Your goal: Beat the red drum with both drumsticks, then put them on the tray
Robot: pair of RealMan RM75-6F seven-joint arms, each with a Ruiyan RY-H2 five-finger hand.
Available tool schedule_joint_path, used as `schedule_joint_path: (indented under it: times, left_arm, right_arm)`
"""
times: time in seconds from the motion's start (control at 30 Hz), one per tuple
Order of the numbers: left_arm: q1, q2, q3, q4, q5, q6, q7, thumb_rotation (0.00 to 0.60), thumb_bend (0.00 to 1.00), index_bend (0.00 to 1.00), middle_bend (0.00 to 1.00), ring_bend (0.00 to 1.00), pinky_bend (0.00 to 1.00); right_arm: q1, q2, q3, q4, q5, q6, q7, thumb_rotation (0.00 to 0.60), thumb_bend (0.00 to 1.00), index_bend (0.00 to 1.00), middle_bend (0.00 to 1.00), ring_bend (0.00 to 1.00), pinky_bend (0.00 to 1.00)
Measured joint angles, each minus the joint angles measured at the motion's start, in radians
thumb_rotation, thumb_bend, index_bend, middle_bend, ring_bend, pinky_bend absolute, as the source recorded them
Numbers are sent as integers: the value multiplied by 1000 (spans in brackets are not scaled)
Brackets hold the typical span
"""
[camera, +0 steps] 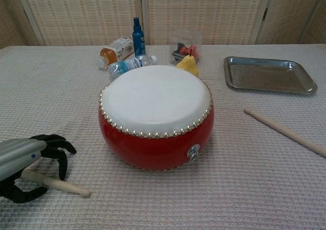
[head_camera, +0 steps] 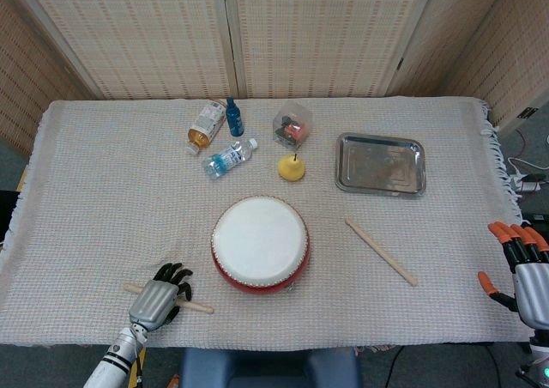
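Behind — three bottles [head_camera: 220, 135], a clear box [head_camera: 292, 124] and a yellow pear [head_camera: 291, 167].
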Motion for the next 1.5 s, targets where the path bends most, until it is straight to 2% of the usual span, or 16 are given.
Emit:
schedule_joint_path:
  times: [0.27,0.57,0.7,0.87,0.97,1.13,1.23,1.5]
  left_arm:
    - [4,-7,-3,9,0,-10,-46,600,321,499,164,54,74]
    - [3,-12,-8,19,-5,-29,-80,600,398,552,191,67,81]
    - [6,-12,-13,19,-6,-27,-105,600,399,563,204,76,84]
    - [12,-2,-24,11,-4,-21,-174,600,399,562,210,78,87]
    - [14,17,-35,-7,-6,-25,-257,600,399,557,215,82,92]
    - [16,76,-64,-45,1,-44,-509,600,398,550,221,86,95]
    - [17,117,-81,-60,15,-57,-719,600,397,544,233,98,96]
    - [11,219,-111,-36,100,-88,-1419,600,395,555,272,135,125]
  right_arm:
    - [-6,3,-4,-5,-3,4,2,600,292,131,133,0,109]
    - [-7,7,-4,-8,1,-1,11,600,292,131,133,0,107]
    - [-4,8,-4,-8,0,-7,17,600,292,131,133,0,106]
    - [2,9,-2,-8,-1,-13,20,600,291,131,133,0,106]
    - [5,10,-1,-10,-4,-16,18,600,292,132,133,0,105]
    - [8,11,-2,-17,-7,-19,11,600,292,131,133,0,104]
    - [9,12,-2,-22,-8,-20,7,600,292,131,133,0,104]
    - [10,17,-2,-37,-14,-16,-8,600,292,131,133,0,104]
